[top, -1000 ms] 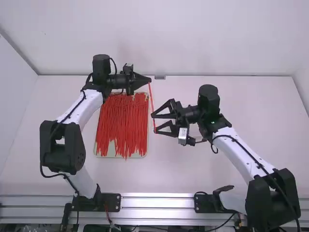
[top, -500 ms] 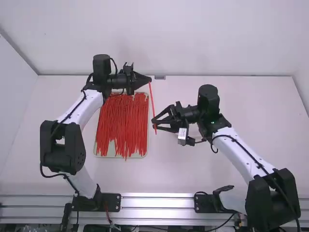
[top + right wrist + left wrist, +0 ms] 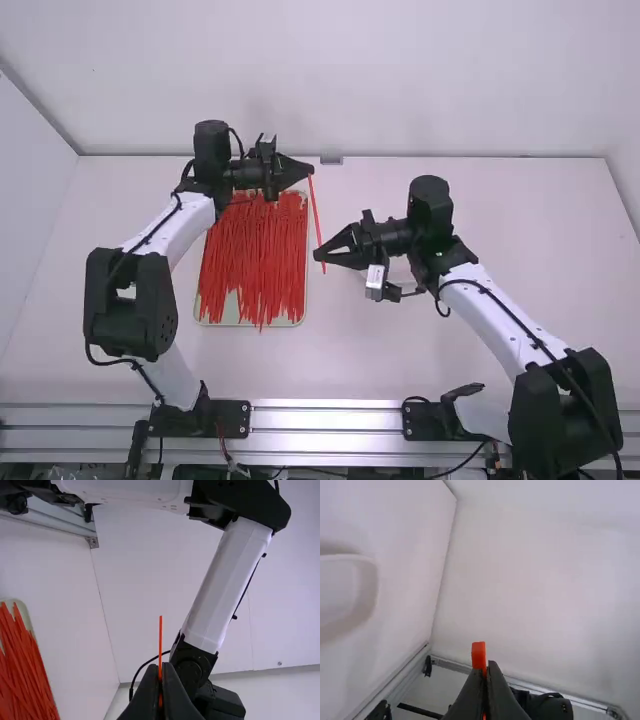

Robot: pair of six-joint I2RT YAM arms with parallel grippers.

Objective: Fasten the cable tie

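The red cable tie (image 3: 316,215) spans between the left claw (image 3: 307,171) and right claw (image 3: 322,258), each clamped on one end.

Plain white walls (image 3: 400,70) enclose a white table (image 3: 520,195). A metal rail (image 3: 330,412) runs along its near edge. The light seems even.

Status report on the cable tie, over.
Left end effector shut on cable tie, far end. Right end effector shut on near end. Tie straight, not looped. Spare ties alongside, not blocking.

Red cable tie (image 3: 316,220) between left gripper (image 3: 308,170) and right gripper (image 3: 321,257), beside tie pile (image 3: 255,255).
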